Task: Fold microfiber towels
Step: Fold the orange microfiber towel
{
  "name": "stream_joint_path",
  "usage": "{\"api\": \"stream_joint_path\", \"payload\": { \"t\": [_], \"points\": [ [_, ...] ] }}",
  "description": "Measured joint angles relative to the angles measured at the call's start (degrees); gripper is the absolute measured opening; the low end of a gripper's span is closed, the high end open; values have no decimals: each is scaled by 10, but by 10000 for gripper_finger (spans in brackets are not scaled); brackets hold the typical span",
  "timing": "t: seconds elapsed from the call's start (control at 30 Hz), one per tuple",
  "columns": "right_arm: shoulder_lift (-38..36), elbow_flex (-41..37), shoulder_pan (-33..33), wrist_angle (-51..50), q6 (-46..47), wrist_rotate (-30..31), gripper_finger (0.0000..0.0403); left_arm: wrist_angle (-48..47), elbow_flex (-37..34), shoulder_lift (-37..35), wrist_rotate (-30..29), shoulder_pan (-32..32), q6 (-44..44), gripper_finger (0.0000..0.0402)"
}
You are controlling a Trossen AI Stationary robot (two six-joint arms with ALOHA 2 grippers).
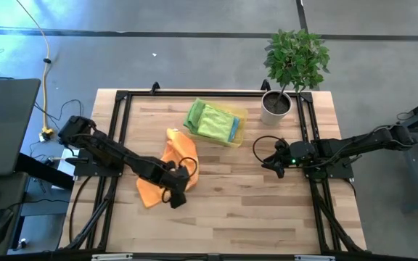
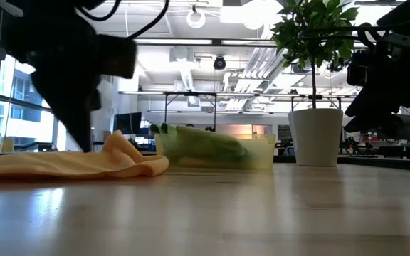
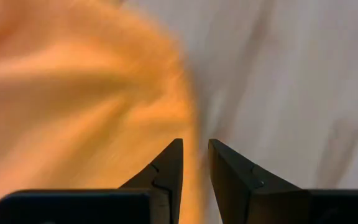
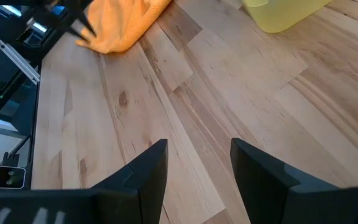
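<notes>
- Nearest the front edge of the desk [image 1: 267,225]: left gripper [image 1: 176,194] low at the front edge of the orange towel [image 1: 167,168], fingers [image 3: 166,171] narrowly parted beside the towel's hem; from the wrist view, cannot tell whether any cloth lies between them.
- Orange towel spread and rumpled left of centre, reaching toward the middle of the desk, a raised fold on the side nearer the tray (seen in the low view).
- To do the step well, probably: pinch only the top layer at a corner, lift just enough to clear the wood, carry it straight across to the opposite edge, lay hem on hem, flatten the raised fold first.
- Toward the right edge: right gripper [image 1: 276,165] hovering over bare wood, fingers partly open, holding nothing, well apart from the towel.
- Farther back, near the centre of the back edge: yellow tray [image 1: 239,129] holding the green towels [image 1: 210,120] with a sliver of teal towel [image 1: 235,128] at one side.
- Back right corner: potted plant [image 1: 287,69].
- Count: one orange towel, one tray, one plant, two grippers; light green cloths bunched, number not clear; no yellow towel made out.
</notes>
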Motion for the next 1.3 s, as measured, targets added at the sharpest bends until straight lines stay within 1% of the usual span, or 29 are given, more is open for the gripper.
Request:
{"api": "stream_joint_path", "payload": {
  "t": [0.1, 0.17, 0.27, 0.37, 0.4, 0.53, 0.6, 0.67, 0.73, 0.83, 0.97, 1.1, 1.17, 1.23, 1.3],
  "points": [
    [0, 0, 0, 0, 0, 0, 167, -84, 0, -16, -2, 0, -19, 66],
    [0, 0, 0, 0, 0, 0, 167, -122, 0, -21, -2, -3, -29, 66],
    [0, 0, 0, -1, 0, 0, 167, -158, 0, -17, -7, -12, -11, 66],
    [0, 0, 0, 4, 4, 9, 167, -154, 0, 0, -17, -19, 22, 66],
    [0, 0, 0, 15, 24, 16, 167, -147, 0, 7, -18, -19, 29, 66],
    [0, 0, 0, 66, 166, 47, 167, -134, 1, 39, -19, -19, 30, 66],
    [0, 0, 0, 78, 192, 72, 167, -123, 3, 51, -20, -19, 32, 66],
    [0, 0, 0, 79, 192, 111, 167, -104, 3, 59, -20, -19, 32, 66],
    [0, 0, 0, 79, 192, 137, 167, -66, 3, 64, -21, -17, 32, 66],
    [0, 0, 0, 80, 195, 145, 167, -7, 1, 65, -18, -15, 41, 66],
    [0, 0, 0, 81, 195, 150, 167, 120, -2, 72, -6, -12, 55, 66],
    [0, 0, 0, 103, 195, 153, 167, 298, -1, 81, -2, -6, 65, 66],
    [0, 0, 0, 120, 197, 149, 167, 367, -1, 82, 15, 0, 94, 66],
    [0, 0, 0, 148, 193, 130, 167, 415, 0, 81, 32, 6, 126, 66],
    [1, 0, 0, 170, 192, 108, 167, 420, 0, 69, 44, 12, 142, 66]
  ]
}}
